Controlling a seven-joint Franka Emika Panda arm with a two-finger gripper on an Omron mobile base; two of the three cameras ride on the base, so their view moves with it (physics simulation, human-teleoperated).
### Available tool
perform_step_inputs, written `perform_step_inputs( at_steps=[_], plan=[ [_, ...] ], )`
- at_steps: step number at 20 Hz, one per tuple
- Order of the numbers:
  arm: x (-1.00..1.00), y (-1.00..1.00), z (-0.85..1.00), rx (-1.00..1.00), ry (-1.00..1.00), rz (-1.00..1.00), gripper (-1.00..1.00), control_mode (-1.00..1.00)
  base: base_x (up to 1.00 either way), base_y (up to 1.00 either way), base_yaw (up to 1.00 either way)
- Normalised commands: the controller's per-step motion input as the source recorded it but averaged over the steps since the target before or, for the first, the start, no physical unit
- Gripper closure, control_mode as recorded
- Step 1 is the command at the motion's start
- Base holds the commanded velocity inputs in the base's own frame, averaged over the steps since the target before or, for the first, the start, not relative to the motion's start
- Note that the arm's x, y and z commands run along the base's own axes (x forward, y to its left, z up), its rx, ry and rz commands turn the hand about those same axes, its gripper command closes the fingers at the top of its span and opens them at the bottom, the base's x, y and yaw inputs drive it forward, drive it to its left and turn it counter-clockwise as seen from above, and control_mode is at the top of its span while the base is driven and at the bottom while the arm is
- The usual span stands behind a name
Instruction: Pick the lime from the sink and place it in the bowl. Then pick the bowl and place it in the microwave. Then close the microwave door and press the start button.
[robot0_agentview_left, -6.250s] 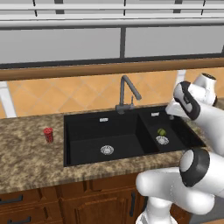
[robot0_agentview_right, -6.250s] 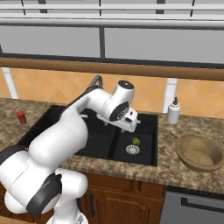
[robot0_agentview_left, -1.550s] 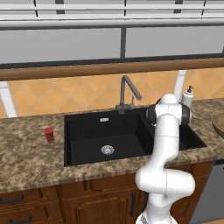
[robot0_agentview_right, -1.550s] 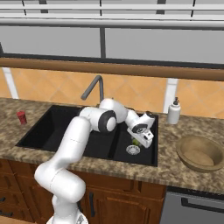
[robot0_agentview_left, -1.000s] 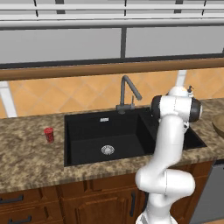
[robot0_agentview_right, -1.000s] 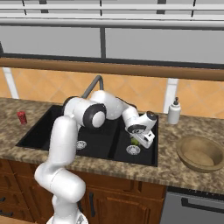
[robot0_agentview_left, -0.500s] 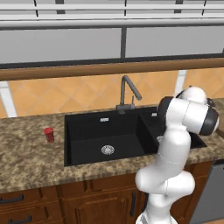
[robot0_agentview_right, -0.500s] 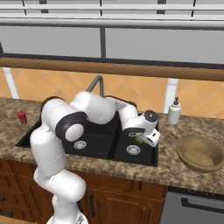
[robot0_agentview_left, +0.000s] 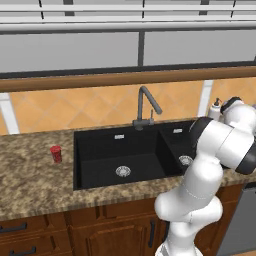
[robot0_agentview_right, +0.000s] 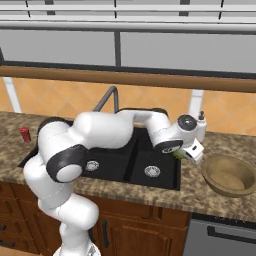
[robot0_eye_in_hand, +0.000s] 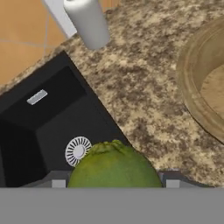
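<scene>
Tool (robot0_agentview_right: 183, 153) grips lime (robot0_eye_in_hand: 114, 165) above sink's (robot0_agentview_right: 127, 152) right edge, near bowl (robot0_agentview_right: 231, 174) on counter (robot0_eye_in_hand: 144, 100); no legible writing.

No text, label or number can be read anywhere.

small red can (robot0_agentview_left: 55, 153) on granite counter (robot0_agentview_left: 30, 175); white bottle (robot0_agentview_right: 201, 126) by backsplash.
</scene>
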Motion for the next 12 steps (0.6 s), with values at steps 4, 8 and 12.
perform_step_inputs(
  at_steps=[4, 8, 12],
  plan=[
    [-0.26, -0.79, 0.29, 0.00, 0.00, -0.18, 1.00, -1.00, 0.00, 0.00, 0.00],
    [-0.06, -0.78, 0.03, 0.00, 0.00, -0.19, 1.00, -1.00, 0.00, 0.00, 0.00],
    [-0.01, -0.73, 0.00, 0.00, 0.00, -0.18, 1.00, -1.00, 0.00, 0.00, 0.00]
  ],
)
